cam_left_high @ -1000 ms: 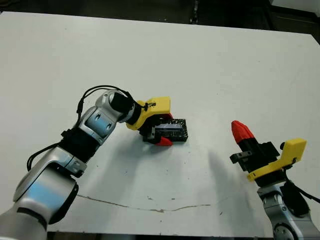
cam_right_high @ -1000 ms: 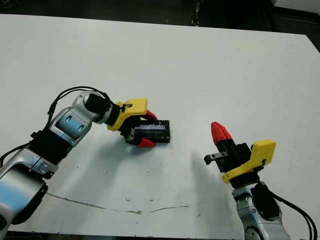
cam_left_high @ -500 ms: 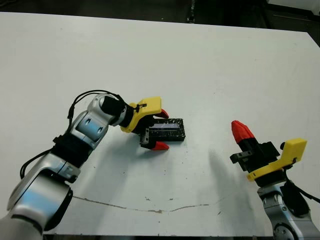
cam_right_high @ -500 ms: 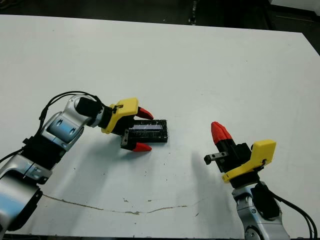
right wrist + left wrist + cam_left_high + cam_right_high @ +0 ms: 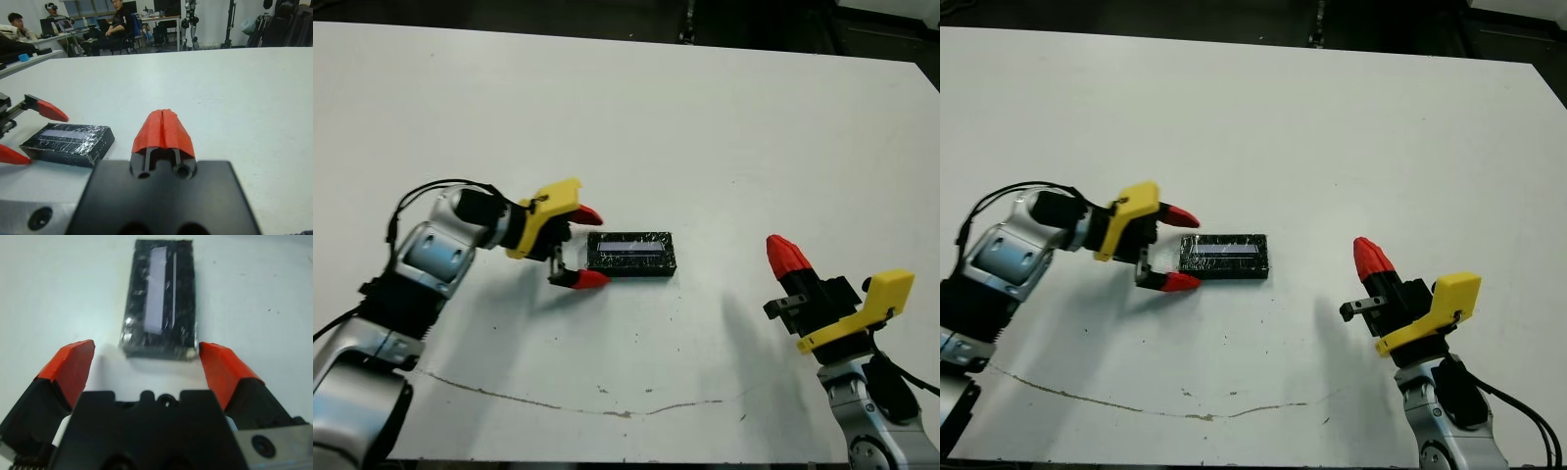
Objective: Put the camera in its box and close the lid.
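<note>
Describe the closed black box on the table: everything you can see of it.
The box is a small, flat black oblong. The lid that covers it is shiny and crinkled, with a pale strip running along its length. It lies flat on the white table, long side across the robot's view. Nothing touches it: the left gripper stands open just beside one short end, and the right gripper is well clear.

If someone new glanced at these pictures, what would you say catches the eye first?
Probably the closed box, its shiny crinkled lid on top with a pale strip, lying alone mid-table. Just to its left, the left gripper stands open, its red fingers apart and clear of the box. The right gripper is shut, hovering near the table's front right.
</note>
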